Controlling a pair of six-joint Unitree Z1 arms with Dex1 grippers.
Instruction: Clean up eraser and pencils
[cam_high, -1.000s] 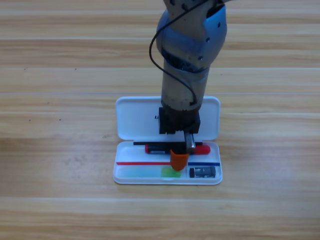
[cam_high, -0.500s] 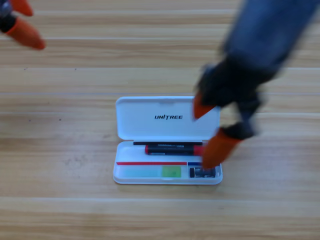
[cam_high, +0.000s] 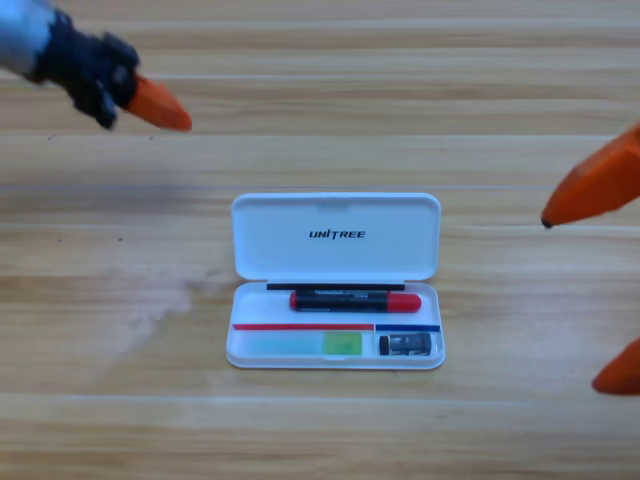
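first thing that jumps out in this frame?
The open white case mid-table, with the black, red-ended pencil in its tray and a green eraser below it. Then the orange jaws: the left gripper at upper left, the right gripper open at the right edge.

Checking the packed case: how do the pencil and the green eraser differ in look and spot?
The pencil is a long black stick with red ends; the green eraser is a small flat block. The pencil lies in the upper slot of the white case, just below the lid hinge; the eraser sits in the lower compartment, left of a small dark item. The pencil spans far more width than the eraser. Both lie flat inside the case, untouched by either claw.
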